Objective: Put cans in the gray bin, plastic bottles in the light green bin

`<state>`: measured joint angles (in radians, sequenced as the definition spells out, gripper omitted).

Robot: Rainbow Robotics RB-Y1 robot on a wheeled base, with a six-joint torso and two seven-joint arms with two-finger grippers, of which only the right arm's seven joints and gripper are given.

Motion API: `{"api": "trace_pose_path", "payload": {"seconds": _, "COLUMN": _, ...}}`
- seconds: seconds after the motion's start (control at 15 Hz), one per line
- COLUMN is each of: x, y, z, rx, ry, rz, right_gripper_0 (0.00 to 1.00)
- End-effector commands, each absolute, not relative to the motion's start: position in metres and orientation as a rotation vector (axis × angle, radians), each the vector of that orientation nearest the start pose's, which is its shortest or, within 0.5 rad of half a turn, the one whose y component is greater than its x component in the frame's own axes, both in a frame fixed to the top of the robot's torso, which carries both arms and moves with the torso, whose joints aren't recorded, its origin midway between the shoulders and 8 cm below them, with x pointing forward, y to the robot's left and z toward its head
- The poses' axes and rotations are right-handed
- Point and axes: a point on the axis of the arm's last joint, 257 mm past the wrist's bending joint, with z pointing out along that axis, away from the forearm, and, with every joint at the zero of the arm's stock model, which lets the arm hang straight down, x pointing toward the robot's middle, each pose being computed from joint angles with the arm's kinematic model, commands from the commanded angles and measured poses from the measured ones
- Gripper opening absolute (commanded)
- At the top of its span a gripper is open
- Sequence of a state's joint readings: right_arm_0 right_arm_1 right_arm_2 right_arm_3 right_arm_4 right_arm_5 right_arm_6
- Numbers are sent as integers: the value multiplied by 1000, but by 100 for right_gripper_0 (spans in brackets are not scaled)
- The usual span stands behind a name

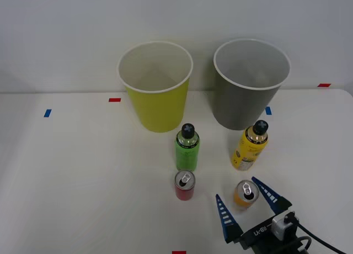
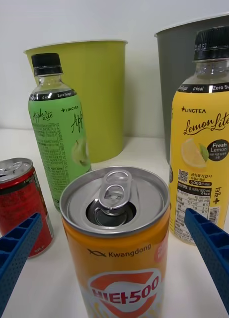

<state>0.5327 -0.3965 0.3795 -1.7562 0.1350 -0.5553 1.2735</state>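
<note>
The right claw stands wide open, its fingers flanking the orange can without gripping it. Both bins appear empty; the red can, green bottle and yellow bottle remain on the bench, so no item is sorted yet.

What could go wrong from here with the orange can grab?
1. The right gripper is open, its fingers on either side of the orange can but not touching; closing off-centre could tip the can.
2. The yellow bottle stands just behind the can, so pushing further forward may knock it over.
3. The red can sits close to one finger; a sideways swing on lifting toward the gray bin might clip it.
</note>
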Motion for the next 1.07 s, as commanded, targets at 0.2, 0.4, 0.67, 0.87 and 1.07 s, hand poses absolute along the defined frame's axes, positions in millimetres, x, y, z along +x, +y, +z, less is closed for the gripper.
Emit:
{"api": "trace_pose_path", "payload": {"seconds": 0.2, "x": 328, "y": -148, "z": -273, "rx": -347, "ry": 1456, "rz": 332, "right_gripper_0": 100}}
{"api": "trace_pose_path", "payload": {"seconds": 0.4, "x": 327, "y": -148, "z": -275, "rx": -360, "ry": 1458, "rz": 318, "right_gripper_0": 100}}
{"api": "trace_pose_path", "payload": {"seconds": 0.67, "x": 330, "y": -145, "z": -273, "rx": -380, "ry": 1452, "rz": 312, "right_gripper_0": 51}}
{"api": "trace_pose_path", "payload": {"seconds": 0.87, "x": 332, "y": -142, "z": -274, "rx": -387, "ry": 1455, "rz": 312, "right_gripper_0": 40}}
{"api": "trace_pose_path", "payload": {"seconds": 1.07, "x": 332, "y": -142, "z": -275, "rx": -397, "ry": 1457, "rz": 310, "right_gripper_0": 39}}
